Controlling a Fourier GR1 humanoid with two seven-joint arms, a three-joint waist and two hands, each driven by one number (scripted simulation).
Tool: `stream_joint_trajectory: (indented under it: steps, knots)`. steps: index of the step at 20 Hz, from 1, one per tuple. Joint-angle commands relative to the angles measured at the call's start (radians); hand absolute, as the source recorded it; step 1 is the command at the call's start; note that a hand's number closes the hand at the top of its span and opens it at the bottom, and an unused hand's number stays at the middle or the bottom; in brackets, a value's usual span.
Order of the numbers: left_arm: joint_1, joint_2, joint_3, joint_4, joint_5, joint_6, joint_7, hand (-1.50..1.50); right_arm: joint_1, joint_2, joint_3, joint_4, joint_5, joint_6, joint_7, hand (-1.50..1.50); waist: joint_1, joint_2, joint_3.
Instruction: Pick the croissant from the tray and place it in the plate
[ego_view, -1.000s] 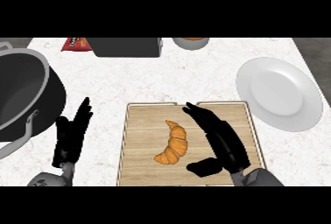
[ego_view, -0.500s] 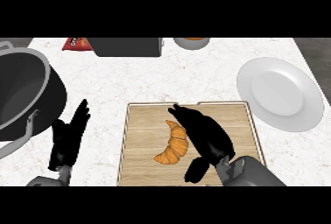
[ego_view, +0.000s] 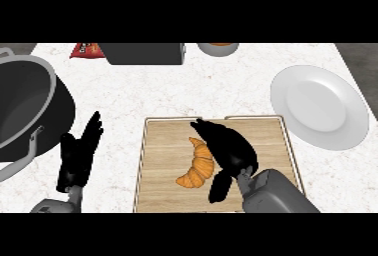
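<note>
While tray-bound, golden curved croissant (ego_view: 198, 169)

The right hand (ego_view: 229, 150) covers the right edge of the croissant (ego_view: 198, 169) at centre frame, so contact there cannot be judged. The pot (ego_view: 29, 115) is cut off at the left edge. At the top edge, a red packet (ego_view: 87, 49), a dark box (ego_view: 145, 53) and a cup (ego_view: 218, 48) are cropped. The tray (ego_view: 166, 145) runs off the lower edge.
</note>
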Motion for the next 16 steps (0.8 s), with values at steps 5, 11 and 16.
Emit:
stream_joint_trajectory:
  steps: [5,11,16]
  knots:
    - [0.019,-0.051,0.021,-0.043,-0.060,-0.008,0.021,0.00,0.012,0.117,-0.015,0.077,0.103,0.046,-0.026,-1.50,0.001,0.000,0.000]
    - [0.046,-0.070,0.062,-0.017,-0.079,-0.063,0.004,0.00,0.068,0.117,-0.078,0.083,0.139,0.083,-0.091,-1.50,-0.001,0.000,0.000]
    - [0.053,-0.052,0.102,-0.052,-0.088,-0.106,0.027,0.00,0.030,0.141,-0.114,0.215,0.193,0.018,-0.195,-1.50,0.002,0.000,0.000]
